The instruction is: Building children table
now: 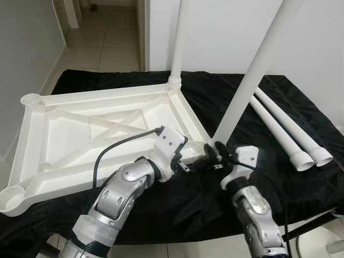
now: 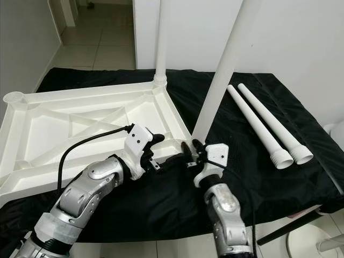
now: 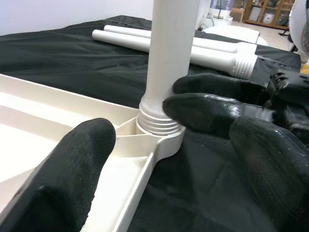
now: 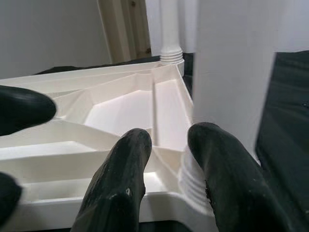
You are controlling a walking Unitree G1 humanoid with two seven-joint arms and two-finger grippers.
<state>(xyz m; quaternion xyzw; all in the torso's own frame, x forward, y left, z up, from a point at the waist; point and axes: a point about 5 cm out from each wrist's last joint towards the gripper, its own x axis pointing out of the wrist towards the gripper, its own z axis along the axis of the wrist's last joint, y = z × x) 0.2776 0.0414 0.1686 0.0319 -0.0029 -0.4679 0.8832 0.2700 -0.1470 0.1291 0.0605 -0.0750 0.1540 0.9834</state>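
The white plastic children's table top [image 1: 91, 140] lies upside down on the black-draped tabletop [image 1: 301, 107], ribbed underside up, so its corner sockets face upward to take legs. It sits toward the left edge of the tabletop, overhanging it a little at the near left corner.

Two legs already stand upright: the far leg [image 1: 178, 43] in the corner nearer the back edge, and the near leg [image 1: 252, 75] in the corner toward the front edge, leaning slightly, which suggests it is not yet fully seated. Both empty sockets [image 1: 11, 198] are on the left side.

Both arms work at that near corner. The left pincer [image 1: 200, 161] reaches in from the table top's side, its fingers [image 3: 212, 108] spread just short of the threaded collar [image 3: 157, 121] of the leg, apparently to brace the socket. The right pincer [image 1: 219, 153] comes from the front, its fingers [image 4: 219, 169] spread with one pressed against the base of the leg, probably to turn or steady it; it is not pinching anything that I can see.

Two spare legs [image 1: 285, 131] lie side by side near the right edge, threaded ends toward the front, within reach for the remaining sockets.
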